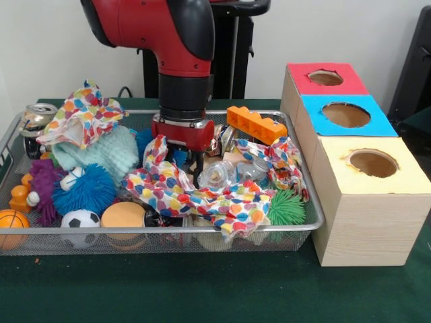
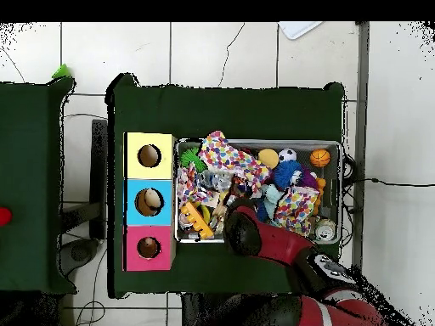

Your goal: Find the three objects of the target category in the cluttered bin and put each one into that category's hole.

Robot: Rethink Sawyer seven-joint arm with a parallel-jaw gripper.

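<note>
Two views: front shows hand (image 1: 183,153) low in bin (image 1: 316,215), grip unclear; overhead hides it

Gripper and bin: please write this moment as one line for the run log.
gripper: low in wire bin, among polka-dot cloth, state unclear | holes: red, blue, yellow | phase: searching

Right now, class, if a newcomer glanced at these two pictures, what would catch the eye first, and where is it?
The red arm stands out first, coming down into the middle of the wire bin, its tool low among the clutter. Next comes the polka-dot cloth spread across the bin's front. Beside the bin stands a row of three boxes with holes, topped red, blue and yellow.
</note>
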